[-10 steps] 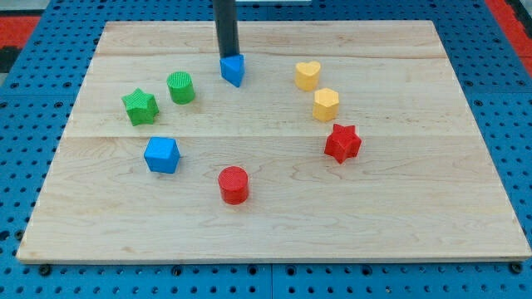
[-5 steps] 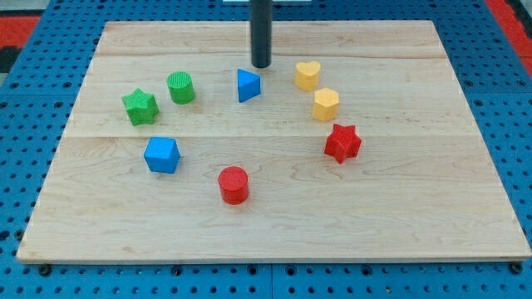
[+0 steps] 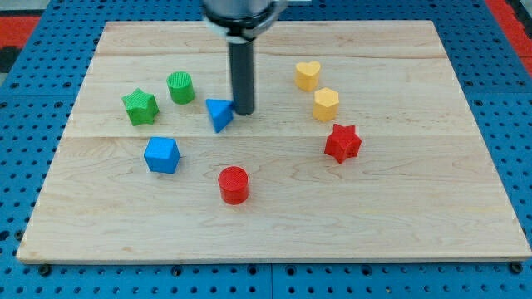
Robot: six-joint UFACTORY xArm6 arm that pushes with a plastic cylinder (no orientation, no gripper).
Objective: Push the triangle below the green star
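The blue triangle (image 3: pixel 219 114) lies on the wooden board, left of centre. My tip (image 3: pixel 244 112) stands right against its right side. The green star (image 3: pixel 140 105) sits near the board's left edge, well to the left of the triangle and at about the same height. The blue cube (image 3: pixel 161 154) lies below the star, a little to its right.
A green cylinder (image 3: pixel 180 87) sits just up-right of the star. A red cylinder (image 3: pixel 233 184) lies below the triangle. On the right are a yellow heart (image 3: pixel 307 75), a yellow hexagon (image 3: pixel 326 105) and a red star (image 3: pixel 342 143). The board (image 3: pixel 416 216) rests on blue pegboard.
The blue triangle has slid down and to the left, from near the top centre. My tip went round its upper right side and now stands at its right.
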